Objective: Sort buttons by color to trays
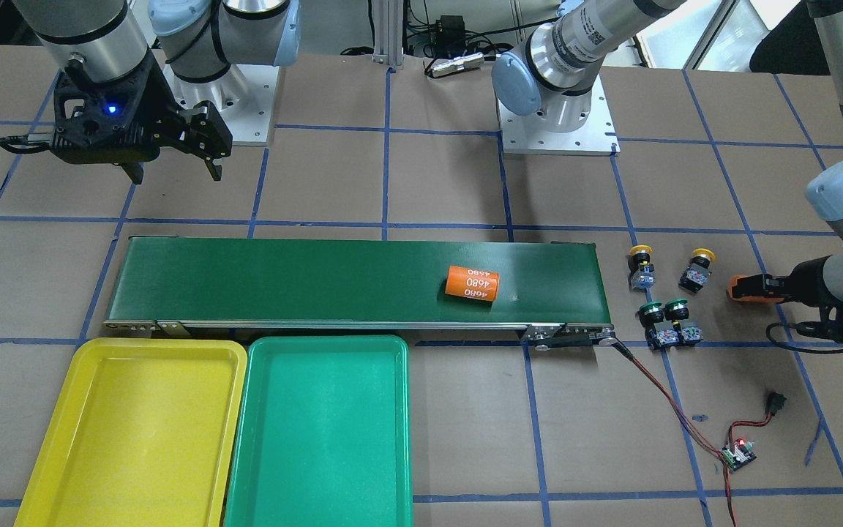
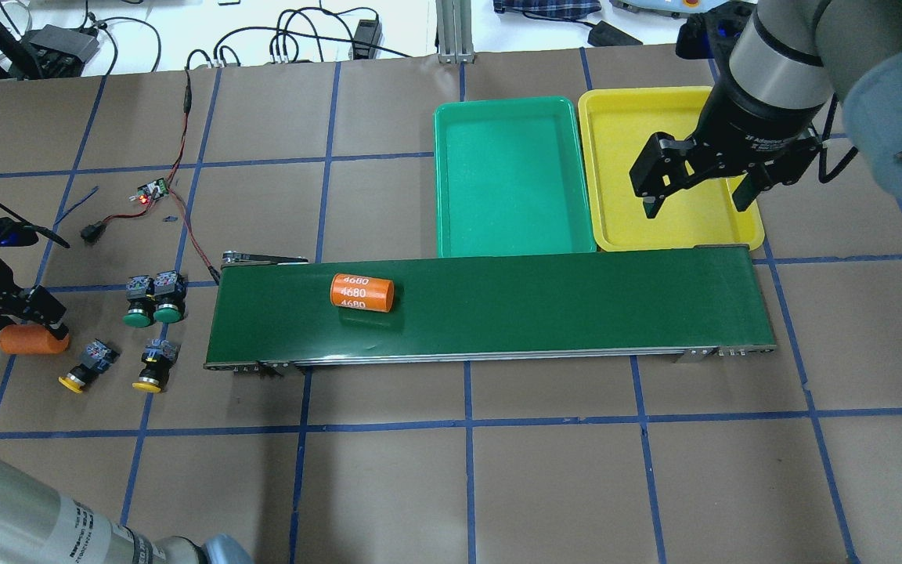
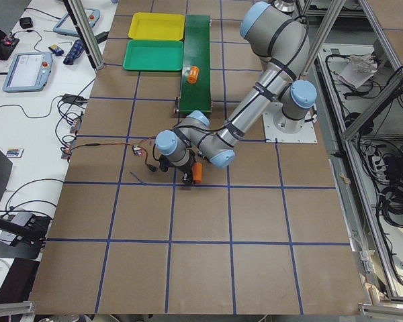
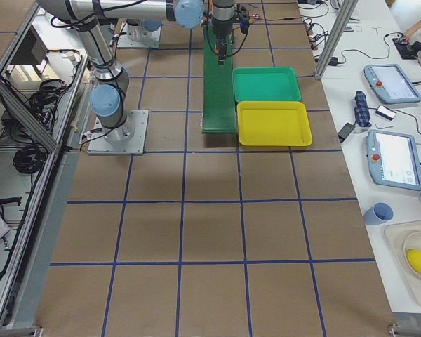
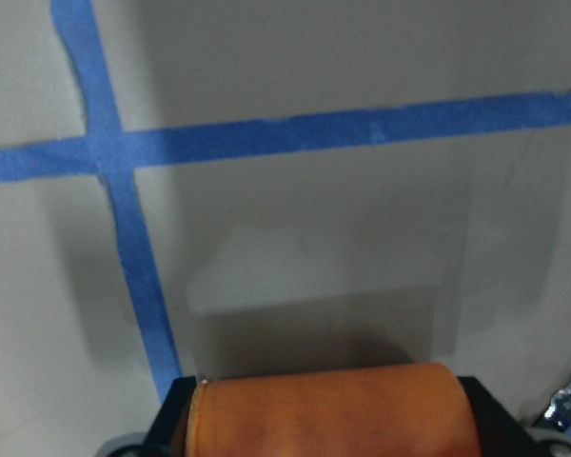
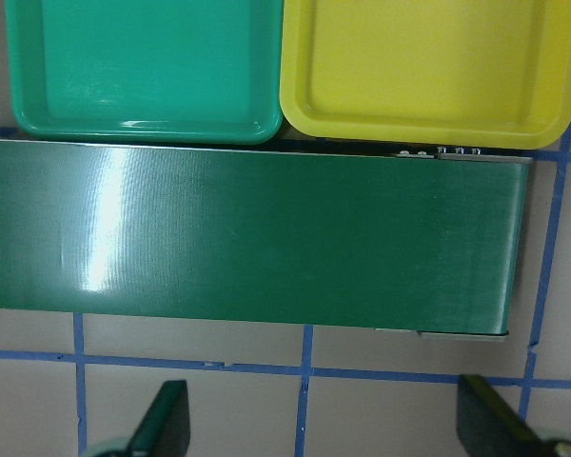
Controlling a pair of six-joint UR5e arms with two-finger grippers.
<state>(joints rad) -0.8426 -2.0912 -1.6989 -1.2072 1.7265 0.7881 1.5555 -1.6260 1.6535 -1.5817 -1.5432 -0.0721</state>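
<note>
Going by the overhead view for directions. The left claw (image 2: pixel 37 333) is clenching around an orange cylinder (image 2: pixel 28 342) lying on its side, way out at the 9 o'clock end of the surface (image 2: pixel 545 470). The left wrist cam is showing the same cylinder (image 5: pixel 328 409) wedged between the two dark fingers, low over the brown paper and blue tape. I can't tell if it's actually touching down.

All four buttons are sitting on the surface in the gap between that claw and the 9 o'clock end of the conveyor belt (image 2: pixel 537 305). None of them are in a tray. The two green buttons (image 2: pixel 137 300) (image 2: pixel 168 298) are touching side by side. The two yellow buttons (image 2: pixel 87 364) (image 2: pixel 153 368) are lying just at 6 o'clock of the green pair, a bit apart from each other, with caps pointing toward 6 or 7 o'clock.

A 4680-marked cylinder (image 2: pixel 362 293) is lying on the belt, closer to the 9 o'clock end.

The green tray (image 2: pixel 510 176) and yellow tray (image 2: pixel 631 157) are sitting edge to edge along the belt's 12 o'clock side. The yellow one is at 3 o'clock of the green one.

The right claw (image 2: pixel 694 202) is hanging in the air, released, with fingers spread wide and nothing between them. In this view it's overlapping the yellow tray. The right wrist cam is looking down past both fingers (image 6: pixel 167 424) at the belt and the trays beyond it.
</note>
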